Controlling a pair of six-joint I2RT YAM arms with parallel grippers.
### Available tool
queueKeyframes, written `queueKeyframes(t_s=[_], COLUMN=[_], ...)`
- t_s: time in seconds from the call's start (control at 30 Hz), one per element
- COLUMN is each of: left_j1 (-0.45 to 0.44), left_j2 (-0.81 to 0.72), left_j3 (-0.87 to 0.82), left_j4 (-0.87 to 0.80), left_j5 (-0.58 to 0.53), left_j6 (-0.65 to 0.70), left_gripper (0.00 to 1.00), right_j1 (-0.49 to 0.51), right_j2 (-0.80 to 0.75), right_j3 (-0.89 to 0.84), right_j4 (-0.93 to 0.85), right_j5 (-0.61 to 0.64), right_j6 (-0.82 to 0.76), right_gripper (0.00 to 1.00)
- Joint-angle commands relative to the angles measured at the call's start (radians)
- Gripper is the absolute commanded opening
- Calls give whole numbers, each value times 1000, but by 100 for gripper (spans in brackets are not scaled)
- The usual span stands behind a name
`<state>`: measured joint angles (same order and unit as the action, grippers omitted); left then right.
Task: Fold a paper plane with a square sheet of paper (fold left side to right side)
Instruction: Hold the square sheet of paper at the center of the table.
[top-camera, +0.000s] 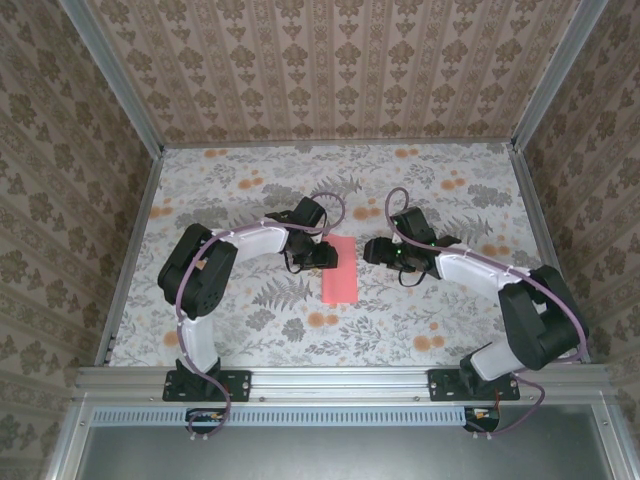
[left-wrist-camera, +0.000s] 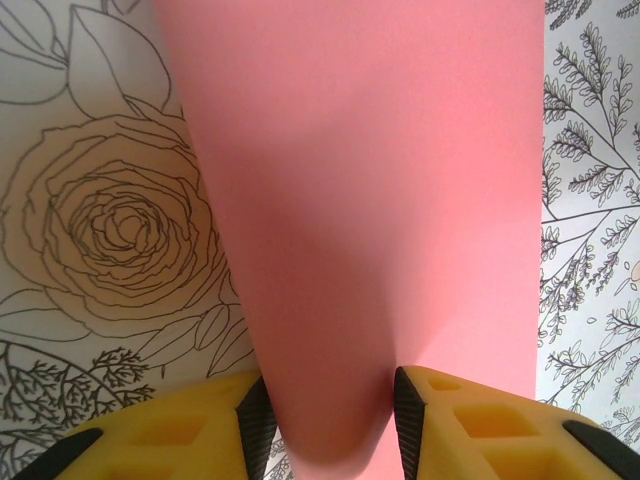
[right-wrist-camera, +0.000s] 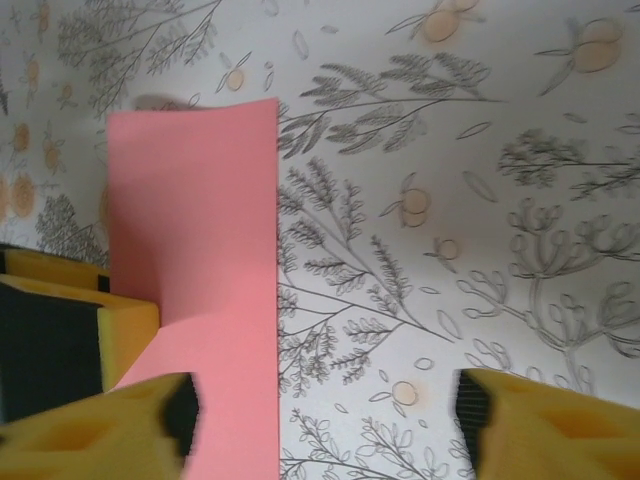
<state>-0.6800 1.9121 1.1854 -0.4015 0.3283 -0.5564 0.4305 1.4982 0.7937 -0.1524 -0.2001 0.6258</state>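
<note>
Left wrist view shows the left tool (left-wrist-camera: 330, 425) part open around the salmon-pink sheet of paper (left-wrist-camera: 360, 200), which bows up between its pads and lies as a narrow strip on the flowered tabletop (top-camera: 400, 320), while the right tool (right-wrist-camera: 325, 415) hangs released, straddling the sheet's other edge

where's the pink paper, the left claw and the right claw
pink paper (top-camera: 340, 272), top view, middle of the sheet
left claw (left-wrist-camera: 332, 420), left wrist view, midway between its fingertips
right claw (right-wrist-camera: 328, 408), right wrist view, midway between its fingertips
</note>
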Motion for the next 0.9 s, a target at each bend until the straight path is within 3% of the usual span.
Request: queueKeyframes(t_s=[0.0,0.37,0.87], left_j1=[-4,-4,-4], left_j2=[70,70,65], left_j3=[-14,-15,-14], left_j4=[-10,-10,-5], left_j5=[-46,-46,-41], left_j6=[-8,-8,-5], left_gripper=[41,41,41], right_j1=[30,95,112], right_j2=[63,209,331], right_j3=[45,124,184], right_j4=[58,83,-42], right_j5=[-109,-144,-114], right_j6=[1,37,35], right_gripper=[53,21,12])
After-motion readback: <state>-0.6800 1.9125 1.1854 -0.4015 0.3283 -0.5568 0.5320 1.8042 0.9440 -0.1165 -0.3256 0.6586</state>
